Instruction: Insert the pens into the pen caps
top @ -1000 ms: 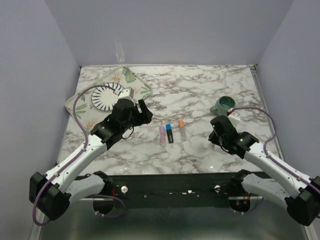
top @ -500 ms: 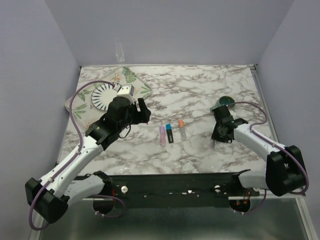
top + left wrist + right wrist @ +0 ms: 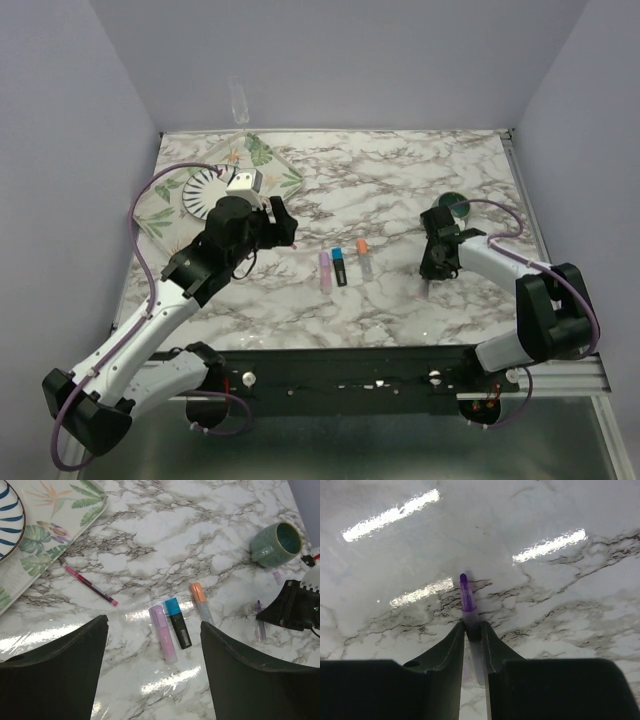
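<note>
Gripping the slim pale-barrelled pen with the purple tip (image 3: 464, 596), the right hand (image 3: 472, 626) had both dark fingers pressed shut on the barrel just behind the tip. The tip poked out ahead over the glossy marbled worktop (image 3: 545, 520). Whether the pen was resting on that surface or was just clear of it could not be told.

The hold looked narrow, so the pen would probably swivel if pushed sideways. It would be better lifted straight up and kept level, with the bare tip leading.

Further in, the pink-purple stubby marker (image 3: 163, 632), the black marker with the blue end (image 3: 179, 630) and the pale grey marker with the orange end (image 3: 202, 605) lay side by side, close together. The left hand (image 3: 152, 622) hung above them with its fingers spread wide, holding nothing.

Beyond the right hand lay a small light purple cap (image 3: 276, 576), near the teal-green ceramic mug (image 3: 275, 542). It seemed the likely mate for the held pen. Being light and loose, it would likely skid under a push, so the free left hand ought to pin it before the tip was driven in along the cap's axis.

The thin red pen (image 3: 90, 585) lay well apart, beside the leaf-patterned tray (image 3: 65, 515).
</note>
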Tool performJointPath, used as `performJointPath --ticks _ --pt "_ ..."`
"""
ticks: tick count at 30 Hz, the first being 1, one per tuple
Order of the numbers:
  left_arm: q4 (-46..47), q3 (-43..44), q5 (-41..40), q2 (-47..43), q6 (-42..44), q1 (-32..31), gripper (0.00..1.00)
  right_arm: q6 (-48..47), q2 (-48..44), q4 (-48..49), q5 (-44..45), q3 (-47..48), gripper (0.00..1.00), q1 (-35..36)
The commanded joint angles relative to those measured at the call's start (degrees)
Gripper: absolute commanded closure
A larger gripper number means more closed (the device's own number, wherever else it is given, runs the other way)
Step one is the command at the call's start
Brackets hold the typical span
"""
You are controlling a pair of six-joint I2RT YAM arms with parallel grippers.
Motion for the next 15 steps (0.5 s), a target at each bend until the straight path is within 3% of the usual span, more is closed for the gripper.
performJointPath --ticks 1,5,8,12,15 --pt "0.68 -0.65 -2.32 -3.19 0.97 0.2 0.16 -1.23 2.21 1.17 -1.2 1.65 0.73 -0.9" --pt "1.12 -0.65 -2.94 -3.98 1.24 0.2 0.16 -1.67 3.18 1.17 -1.72 1.91 0.73 -1.26" --pt "1.56 -0.65 -2.59 -4.42 1.67 0.2 0.16 -1.94 3.09 1.43 -1.81 1.91 0.8 -1.34" --pt "1.91 -0.65 -1.63 -4.95 1.94 0.2 0.16 -2.9 2.74 1.43 -0.59 2.26 0.99 -1.34" --pt "3.66 -1.18 2.66 -5.39 3.08 0.2 0.16 -3.43 1.34 0.9 0.03 3.05 0.99 -1.34"
